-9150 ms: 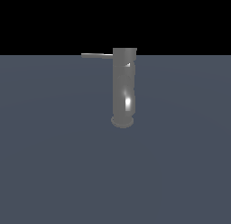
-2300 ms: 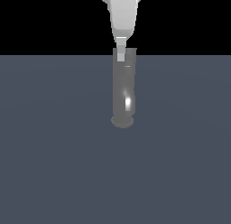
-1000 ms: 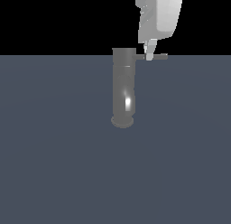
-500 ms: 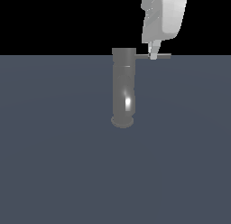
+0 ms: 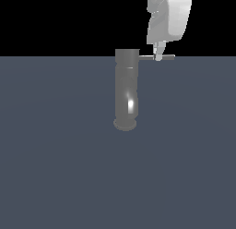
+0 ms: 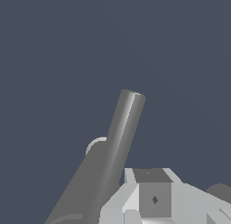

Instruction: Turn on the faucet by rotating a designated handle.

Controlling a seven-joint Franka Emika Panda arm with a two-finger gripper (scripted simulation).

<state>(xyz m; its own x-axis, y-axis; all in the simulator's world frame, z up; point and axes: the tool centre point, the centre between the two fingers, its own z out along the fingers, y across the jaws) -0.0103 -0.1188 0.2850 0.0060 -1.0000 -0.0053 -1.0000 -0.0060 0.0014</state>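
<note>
Handle (image 5: 156, 58) swung rightward (touching fingers (image 5: 158, 51))

White boxy gripper (image 5: 158, 57) hanging down from the top edge, upper right of the exterior frame, slightly tilted. Fingertips low and close together; gap between them not resolvable. In the wrist view, pale angular finger blocks (image 6: 153, 198) fill the lower right.
</note>
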